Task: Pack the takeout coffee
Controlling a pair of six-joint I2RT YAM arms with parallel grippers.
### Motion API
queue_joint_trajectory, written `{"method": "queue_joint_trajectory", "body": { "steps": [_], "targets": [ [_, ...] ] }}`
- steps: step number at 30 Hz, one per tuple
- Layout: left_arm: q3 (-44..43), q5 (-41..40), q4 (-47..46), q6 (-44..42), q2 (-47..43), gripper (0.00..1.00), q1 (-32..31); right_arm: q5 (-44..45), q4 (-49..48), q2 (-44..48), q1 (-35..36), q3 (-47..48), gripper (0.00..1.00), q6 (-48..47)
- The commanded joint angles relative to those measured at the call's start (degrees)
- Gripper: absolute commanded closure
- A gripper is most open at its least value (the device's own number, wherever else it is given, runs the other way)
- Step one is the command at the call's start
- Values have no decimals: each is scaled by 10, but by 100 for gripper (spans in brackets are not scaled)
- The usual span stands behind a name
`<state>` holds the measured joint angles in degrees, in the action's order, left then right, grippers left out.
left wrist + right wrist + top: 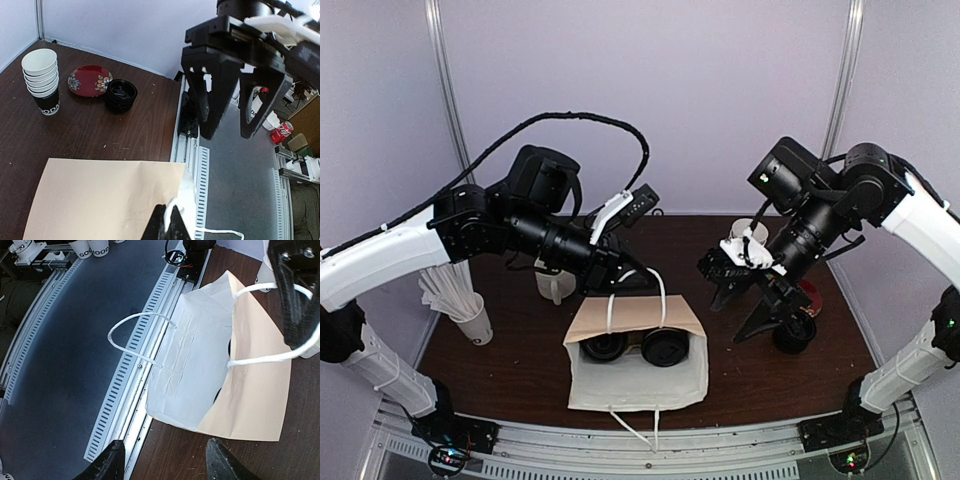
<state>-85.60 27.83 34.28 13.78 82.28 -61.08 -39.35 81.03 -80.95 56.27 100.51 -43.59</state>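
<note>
Plainly, what matters here is where the takeout cups sit relative to the two sets of fingers. Both are already inside the paper bag (638,385), one lidded black cup (606,346) beside the other (666,347). Their round lids show through the bag's mouth, so they seem to stand upright, in a row that runs across the bag. The left fingers (161,229) are pinched shut on the bag's far handle cord (661,290), directly above the bag's far edge, and are much the nearer pair. The right fingers (111,462) stand partly apart and hold nothing. They hang over the counter (520,350) beyond the bag's side, with the cups below them and off toward the other arm. The bag's loose near handle (135,335) lies ahead of the right fingers, draped over the slotted rail (125,390). If the bag is to be closed or lifted, that loop looks like the part they would reach for. The packed cups' lettering cannot be seen. The bottom cup of the spare cup stack (42,75) shows "ODA". Beside it are a red plate (89,80) and a stack of black lids (121,95). Off the counter, another cup (100,246) reads "GOO".
</note>
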Motion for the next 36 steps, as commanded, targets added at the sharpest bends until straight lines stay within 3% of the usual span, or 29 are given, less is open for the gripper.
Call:
{"method": "queue_joint_trajectory", "body": {
  "steps": [1, 10, 14, 23, 29, 36],
  "targets": [
    [5, -3, -33, 7, 4, 100, 1, 55, -9, -1, 30, 4, 42, -2],
    [4, -19, -32, -7, 6, 100, 1, 68, -22, 3, 31, 7, 43, 8],
    [-4, -44, -28, -22, 15, 100, 2, 139, -37, -19, 61, 25, 51, 9],
    [-52, -86, -16, -64, 38, 100, 35, 190, -47, -28, 85, 37, 50, 9],
    [-62, -52, -37, -77, 63, 100, 102, 197, -57, -13, 57, 37, 49, 17],
    [-83, 16, -52, -61, 92, 100, 113, 240, -92, -53, 55, 41, 51, 18]
  ]
}}
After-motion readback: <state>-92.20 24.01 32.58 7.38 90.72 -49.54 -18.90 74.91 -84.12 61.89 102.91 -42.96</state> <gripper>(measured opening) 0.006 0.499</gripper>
